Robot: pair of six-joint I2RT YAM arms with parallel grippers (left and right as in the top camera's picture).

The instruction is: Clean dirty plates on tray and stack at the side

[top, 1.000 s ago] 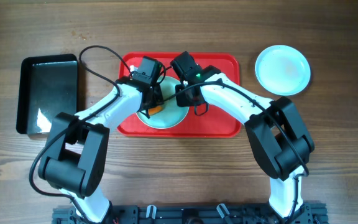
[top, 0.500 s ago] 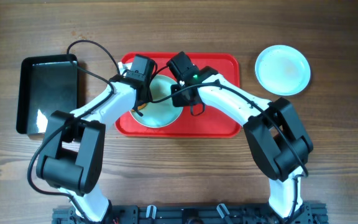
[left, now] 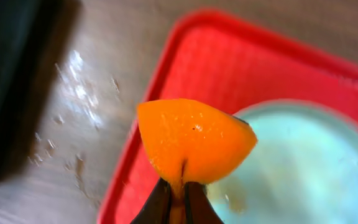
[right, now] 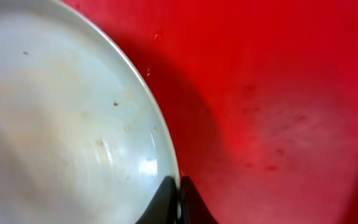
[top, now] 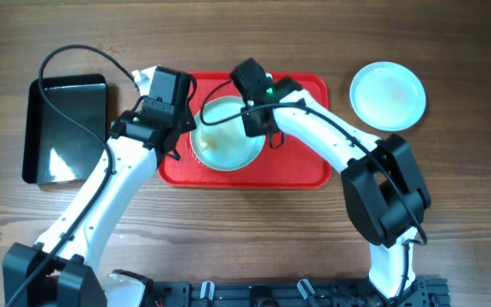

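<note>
In the middle of the overhead frame, the large red rectangular plastic tray (top: 309, 170) carries one round pale mint-white shallow plate (top: 224, 149) with faint yellowish smears. The right tool (top: 258, 128) sits at that plate's upper right rim, and the left tool (top: 177, 141) hangs over the tray's left edge. A second identical pale plate (top: 388, 95) lies on the wooden counter (top: 467, 213) at upper right, well apart from the tray. A glossy black rectangular tray (top: 66, 128) lies at far left.

In the left wrist view, the left tool (left: 180, 186) is pressed together on the lower tip of an orange sponge wedge (left: 194, 140). The wedge is above the tray's rim, with the plate (left: 316, 168) at lower right.

In the right wrist view, the right tool (right: 179, 190) pinches the plate's rim at bottom centre. The plate (right: 61, 124) fills the left of the frame, with bare tray (right: 278, 93) to its right. A dark shadow beside the rim hints that this edge is raised, but I cannot be sure.

The step in hand looks like lifting the plate away, with the sponge drawn back. To do it well, the sponge should stay clear of the plate. A steady grip on the pinched rim would help, so the plate is not tipped out of the hold.
</note>
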